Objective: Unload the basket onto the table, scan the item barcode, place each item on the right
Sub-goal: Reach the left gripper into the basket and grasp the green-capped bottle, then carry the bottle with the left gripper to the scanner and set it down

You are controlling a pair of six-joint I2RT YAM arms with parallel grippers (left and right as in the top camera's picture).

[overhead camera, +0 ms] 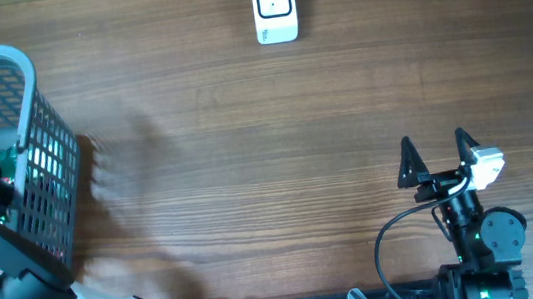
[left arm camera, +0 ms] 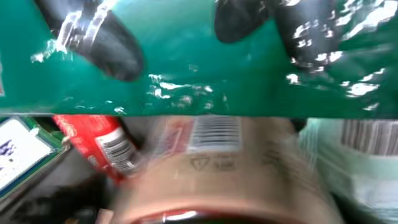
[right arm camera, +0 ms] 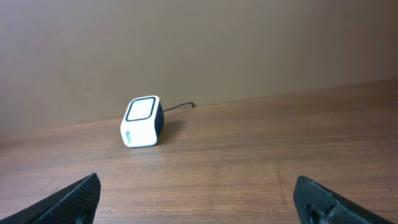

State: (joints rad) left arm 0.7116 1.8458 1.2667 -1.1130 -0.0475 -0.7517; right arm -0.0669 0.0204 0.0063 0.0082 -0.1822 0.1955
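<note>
From overhead, the left arm (overhead camera: 5,285) is plunged into the mesh basket (overhead camera: 31,71) at the table's (overhead camera: 249,172) left edge, and its tool is hidden by the wire wall. The scanner (overhead camera: 274,8) stands well apart at the far middle, window up. The right gripper (overhead camera: 434,140) sits low on the right with its jaws spread wide and nothing between them. On to the left wrist view, right down among the goods: the black fingers (left arm camera: 106,40) set wide apart are printed on a glossy green pack (left arm camera: 199,93). The left gripper is holding this pack. Under the pack lie a tan tub (left arm camera: 217,174) with its barcode (left arm camera: 214,134) facing up, a red can (left arm camera: 99,146) beside it and a pale pack (left arm camera: 364,146) at the right. This looks like the putting-down step, and the pack is already held. The fingers should lower it squarely and open slowly, because that film looks slippery. From the right wrist view, the scanner is seen across bare wood with its cable (right arm camera: 180,107) trailing behind it, and the fingertips frame an unobstructed path.
</note>
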